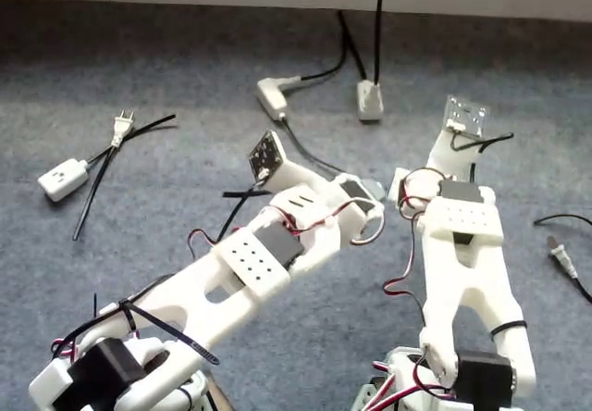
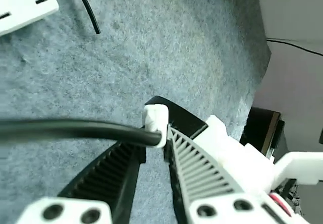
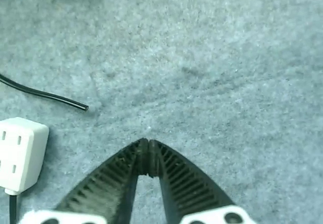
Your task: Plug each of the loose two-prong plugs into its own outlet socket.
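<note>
The grey carpeted tabletop (image 1: 166,217) carries everything. In the high view the left arm (image 1: 231,281) stretches from 7 o'clock toward the centre. The right arm (image 1: 462,272) rises from 5 o'clock and ends just right of centre, close beside the left arm's tip.

A white outlet block (image 1: 61,179) lies at 9 o'clock with its cord trailing away. A second white block (image 1: 370,101) sits at about 12 o'clock, and its black cable runs up to the far edge. Just beside it, toward 11 o'clock, lies an angled white cord piece (image 1: 272,96); whether that is a plug or a socket cannot be told.

The left tool (image 2: 164,133) is clamped on a small white plug (image 2: 155,117), whose black cord (image 2: 65,130) leads off sideways above the carpet. A slotted white outlet (image 2: 20,4) lies farther off in that wrist view.

The right tool (image 3: 148,158) is closed on nothing, tips touching, low over bare carpet, with a white socket block (image 3: 17,153) near it and a loose cable end (image 3: 75,104) beyond.

A loose two-prong plug (image 1: 120,126) rests at 10 o'clock, near the 9 o'clock block but apart from it. Another small plug (image 1: 561,257) lies at 4 o'clock by the edge.
</note>
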Controlling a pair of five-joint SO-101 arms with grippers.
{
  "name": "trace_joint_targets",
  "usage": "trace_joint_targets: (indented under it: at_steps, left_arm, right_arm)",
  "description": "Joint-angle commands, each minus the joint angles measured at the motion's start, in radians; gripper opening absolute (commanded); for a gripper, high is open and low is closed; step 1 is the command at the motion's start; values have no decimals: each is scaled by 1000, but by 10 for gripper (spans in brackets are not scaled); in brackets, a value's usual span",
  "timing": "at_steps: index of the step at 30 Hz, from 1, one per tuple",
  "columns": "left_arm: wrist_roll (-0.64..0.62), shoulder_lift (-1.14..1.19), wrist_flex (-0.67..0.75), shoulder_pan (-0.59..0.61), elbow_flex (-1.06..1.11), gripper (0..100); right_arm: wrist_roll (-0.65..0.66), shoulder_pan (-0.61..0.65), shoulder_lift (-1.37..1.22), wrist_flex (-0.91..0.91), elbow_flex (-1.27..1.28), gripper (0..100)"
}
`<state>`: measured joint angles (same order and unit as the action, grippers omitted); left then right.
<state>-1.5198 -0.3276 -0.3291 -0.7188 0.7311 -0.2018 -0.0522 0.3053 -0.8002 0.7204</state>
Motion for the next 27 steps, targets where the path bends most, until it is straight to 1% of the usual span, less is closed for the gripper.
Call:
trace_joint_targets:
  at_steps: [1,8,12,16,22,27]
  left_arm:
    - [-63,-45,71,19,-35,6]
    - [-63,-45,72,25,-36,6]
    - [-61,-41,74,68,-42,6]
    - [-58,-41,74,71,-38,6]
    - [-58,-41,74,74,-38,6]
    - [-58,-39,74,64,-36,6]
  right_arm:
    - [-17,16,15,-10,-5,8]
    - [-14,-4,15,-18,-8,8]
    - [-11,-41,16,-82,-41,7]
    - [-9,-64,16,-143,-85,7]
    - [-8,-56,16,-196,-97,7]
    - [-8,12,16,-200,-96,7]
